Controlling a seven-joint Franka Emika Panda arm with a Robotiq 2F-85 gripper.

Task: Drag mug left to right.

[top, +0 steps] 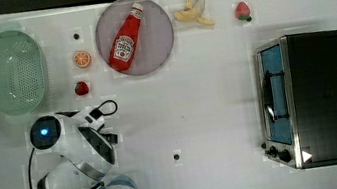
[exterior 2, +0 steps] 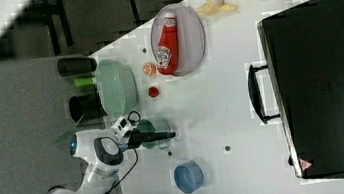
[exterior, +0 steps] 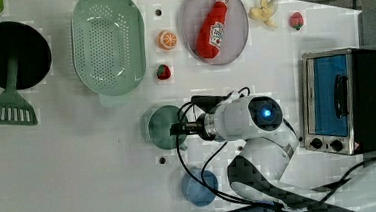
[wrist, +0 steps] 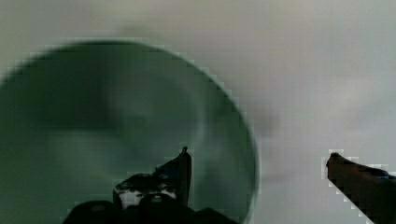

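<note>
The tool (wrist: 257,158) is seen spread wide in the wrist view, w/ one finger (wrist: 180,170) over the mug's (wrist: 116,135) inside and the other outside the rim over bare tabletop (wrist: 327,70), so the wall sits between the fingers; contact can't be told. In the left view the mug (exterior: 161,127) is a teal-green circle on the white tabletop (exterior: 81,183), just below the colander (exterior: 109,41) and at the tip of the tool (exterior: 177,129), which reaches in from the left view's right. The blue cup (exterior: 199,188) lies near, below the mug, apart from it. In the right view the mug (exterior 2: 156,129) is partly covered by the tool (exterior 2: 167,136), w/ the cup (exterior 2: 189,176) lower down. In the top view the arm (top: 69,139) is seen near the top view's lower left, below the colander (top: 15,72). Elsewhere in the top view: a ketchup bottle (top: 126,39) lying on a grey plate (top: 158,25), an orange half (top: 82,59), a strawberry (top: 81,88) beside the colander, a banana (top: 193,12), a second strawberry (top: 242,11), and an oven (top: 323,96) at the top view's right. In the left view a black pan (exterior: 12,53) w/ a green spatula (exterior: 8,108) is seen at the left view's upper left.
</note>
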